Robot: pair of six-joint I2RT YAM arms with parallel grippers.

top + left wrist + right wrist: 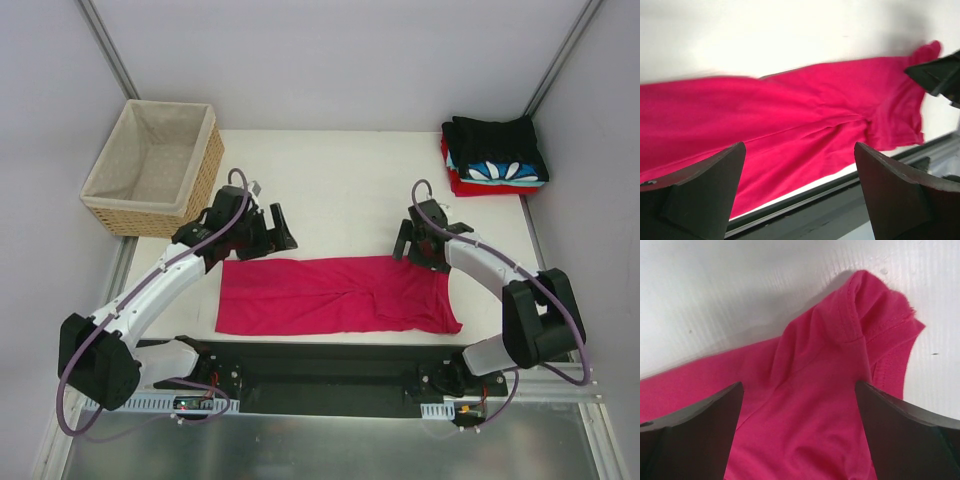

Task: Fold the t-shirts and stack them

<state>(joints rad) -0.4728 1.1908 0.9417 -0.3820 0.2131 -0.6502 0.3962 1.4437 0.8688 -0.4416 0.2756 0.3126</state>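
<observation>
Where the white table (330,190) reaches its near edge, a crimson-pink tee (335,295) lies folded into a long band running left to right. The left gripper (272,235) hangs at the band's far left corner, jaws wide apart and holding nothing. The right gripper (410,245) hangs over the far right end, jaws also apart and empty. A stack of folded shirts (495,160), black on top, sits at the far right corner. A wicker basket (205,180) stands at the far left.
</observation>
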